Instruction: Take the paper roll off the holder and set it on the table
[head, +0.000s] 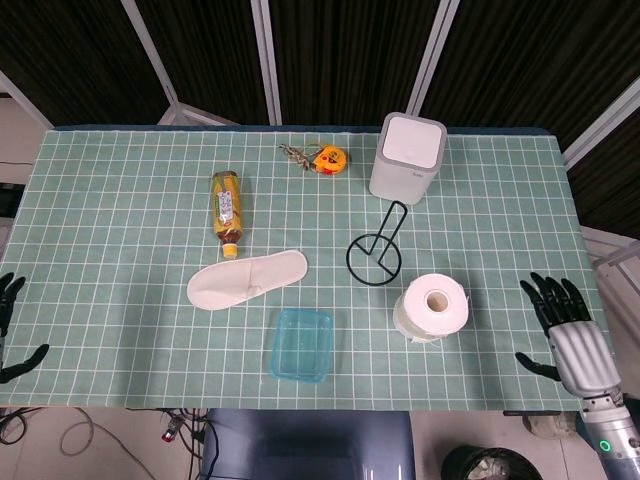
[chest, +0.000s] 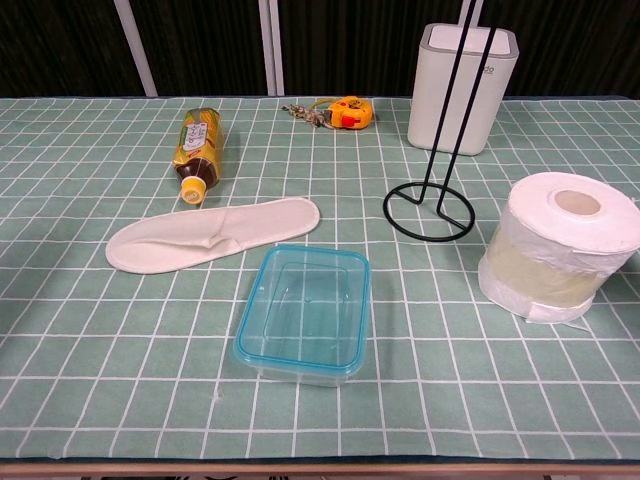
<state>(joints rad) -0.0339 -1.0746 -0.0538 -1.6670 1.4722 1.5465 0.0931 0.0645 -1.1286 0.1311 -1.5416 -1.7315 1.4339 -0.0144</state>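
Stood upright on the table (head: 120, 210), the paper roll (head: 432, 306), just in front of the bare black wire holder (head: 377, 250) and free of it. Hovered well to the roll's right, near the table edge, the right hand (head: 572, 338), fingers spread, holding nothing. Showed only partly at the frame's left edge, the left hand (head: 10, 322); open and empty. Lay nearby: blue container (chest: 303, 313), slipper (head: 247, 279), bottle (head: 227, 210)
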